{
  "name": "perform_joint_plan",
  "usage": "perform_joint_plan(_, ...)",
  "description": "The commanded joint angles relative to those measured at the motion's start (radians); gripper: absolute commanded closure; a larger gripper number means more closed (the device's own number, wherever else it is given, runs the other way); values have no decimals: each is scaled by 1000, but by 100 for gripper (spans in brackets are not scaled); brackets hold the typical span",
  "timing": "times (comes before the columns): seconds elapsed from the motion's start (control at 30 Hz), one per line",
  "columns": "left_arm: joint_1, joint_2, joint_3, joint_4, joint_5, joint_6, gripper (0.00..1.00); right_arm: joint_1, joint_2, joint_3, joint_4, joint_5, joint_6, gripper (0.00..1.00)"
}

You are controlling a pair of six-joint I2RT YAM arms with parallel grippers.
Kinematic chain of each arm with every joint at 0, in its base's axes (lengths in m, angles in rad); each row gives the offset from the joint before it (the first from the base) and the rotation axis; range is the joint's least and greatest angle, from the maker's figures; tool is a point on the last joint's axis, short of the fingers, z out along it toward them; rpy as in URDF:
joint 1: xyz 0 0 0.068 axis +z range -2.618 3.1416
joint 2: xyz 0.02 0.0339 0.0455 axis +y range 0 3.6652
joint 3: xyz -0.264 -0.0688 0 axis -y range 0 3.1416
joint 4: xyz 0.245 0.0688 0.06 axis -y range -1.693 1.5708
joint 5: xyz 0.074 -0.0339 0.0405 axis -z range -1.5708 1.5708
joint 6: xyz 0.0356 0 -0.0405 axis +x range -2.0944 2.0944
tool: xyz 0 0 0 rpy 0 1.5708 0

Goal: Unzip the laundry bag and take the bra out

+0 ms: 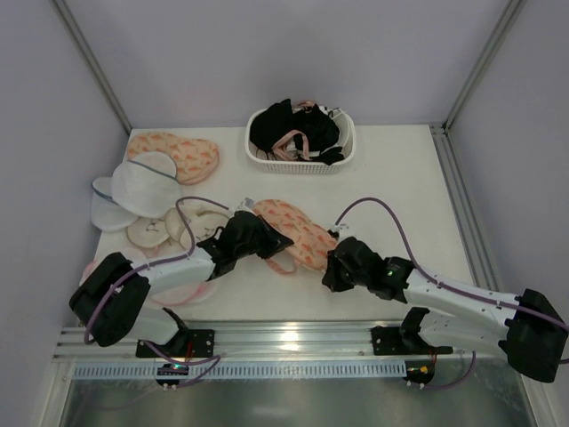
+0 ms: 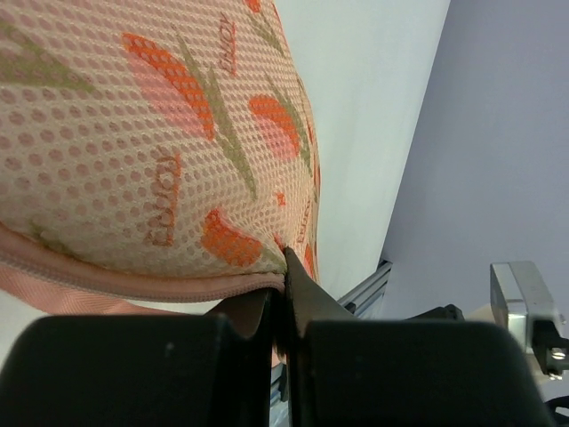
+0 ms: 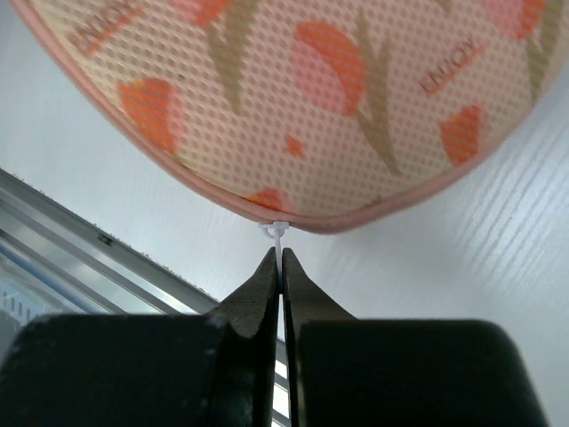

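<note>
Zip not run yet. The laundry bag [image 1: 298, 233] lies mid-table, and its pink rim looks closed in both wrist views. No bra in view, presumably inside. Left gripper [image 2: 280, 289] is clamped on the bag's rim. Right gripper [image 3: 278, 262] has fingers together, apparently pinching the white zip pull [image 3: 274, 230]. Left to do: unzip, pull the bra.

Around it:
- Far left: second printed bag [image 1: 182, 156], mesh bags [image 1: 142, 187], cream bags [image 1: 151, 229].
- Behind: basket [image 1: 347, 156] of black garments [image 1: 284, 124].

Nothing seems to block the zip.

Laundry bag [image 1: 298, 236]: oblong, padded peach mesh with orange-pink print and a pink zip rim. Lay slantwise at mid-table [image 1: 400, 178]. Zip appeared closed. Small white zip pull [image 3: 273, 230] sat at the near edge.
</note>
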Motion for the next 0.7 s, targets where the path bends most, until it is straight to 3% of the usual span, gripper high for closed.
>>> perform_joint_plan(0.0, 29, -61, -12, 1, -11, 33, 100, 0, -18, -14, -122, 64, 20, 96)
perform_joint_plan(0.2, 56, -78, -10, -18, 58, 67, 100, 0, 11, -9, -168, 109, 40, 96)
perform_joint_plan(0.47, 73, -32, 53, -96, 210, 190, 100, -3, 186, 86, -237, 360, 102, 96)
perform_joint_plan(0.67, 87, 27, 65, -47, 376, 240, 100, -33, 316, 154, -231, 466, 105, 96)
